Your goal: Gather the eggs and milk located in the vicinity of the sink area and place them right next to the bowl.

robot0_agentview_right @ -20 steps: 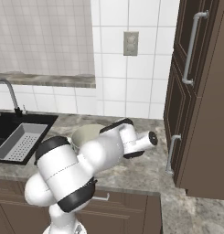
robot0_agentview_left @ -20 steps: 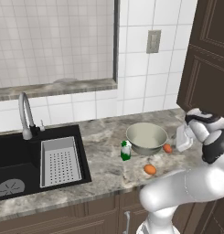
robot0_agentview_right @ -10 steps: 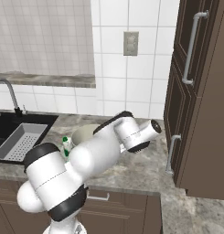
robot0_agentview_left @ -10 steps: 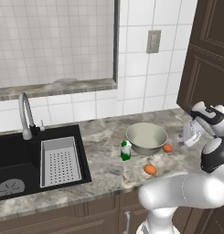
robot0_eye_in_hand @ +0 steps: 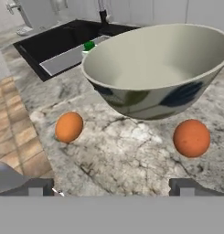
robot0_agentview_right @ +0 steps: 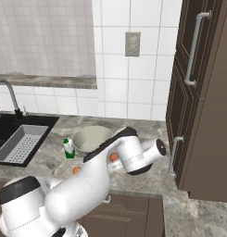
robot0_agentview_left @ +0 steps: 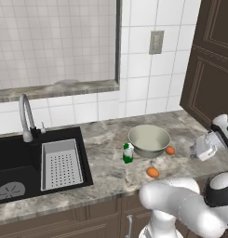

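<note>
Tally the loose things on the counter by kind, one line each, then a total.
Eggs: 2
Milk: 1
Bowl: 1
Total: 4

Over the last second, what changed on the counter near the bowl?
The gripper swung further right, away from the bowl, open and holding nothing. Both eggs and the milk stayed where they were beside the bowl; the sink is unchanged.
</note>
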You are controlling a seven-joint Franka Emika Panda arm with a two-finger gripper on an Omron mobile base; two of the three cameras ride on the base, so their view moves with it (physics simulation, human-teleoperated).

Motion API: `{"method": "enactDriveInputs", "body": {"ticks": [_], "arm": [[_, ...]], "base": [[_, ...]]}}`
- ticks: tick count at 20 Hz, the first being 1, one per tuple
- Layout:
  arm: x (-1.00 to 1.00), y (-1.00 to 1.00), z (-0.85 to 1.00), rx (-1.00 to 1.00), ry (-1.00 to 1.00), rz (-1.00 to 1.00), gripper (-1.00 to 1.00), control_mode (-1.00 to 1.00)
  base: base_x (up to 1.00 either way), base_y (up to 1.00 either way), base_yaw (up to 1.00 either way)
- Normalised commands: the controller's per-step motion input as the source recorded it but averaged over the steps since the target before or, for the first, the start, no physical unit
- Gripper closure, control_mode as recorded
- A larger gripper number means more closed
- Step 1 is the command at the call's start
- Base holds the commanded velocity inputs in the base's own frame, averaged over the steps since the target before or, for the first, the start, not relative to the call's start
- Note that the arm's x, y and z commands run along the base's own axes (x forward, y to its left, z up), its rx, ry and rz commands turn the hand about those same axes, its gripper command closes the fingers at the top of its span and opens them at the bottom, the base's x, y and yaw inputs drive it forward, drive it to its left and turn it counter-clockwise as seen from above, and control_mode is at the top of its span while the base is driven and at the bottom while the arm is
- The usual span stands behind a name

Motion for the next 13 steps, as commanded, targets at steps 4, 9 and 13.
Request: {"method": "enactDriveInputs", "body": {"ticks": [4,9,13], "arm": [[-0.58,0.77,0.00,0.03,-0.02,-0.33,-1.00,-1.00],[-0.01,0.76,0.10,-0.15,0.03,-0.29,-1.00,-1.00],[0.10,0.63,0.03,-0.27,0.19,-0.27,-1.00,-1.00]], "base": [[0.00,0.00,0.00],[0.00,0.00,0.00],[0.00,0.00,0.00]]}}
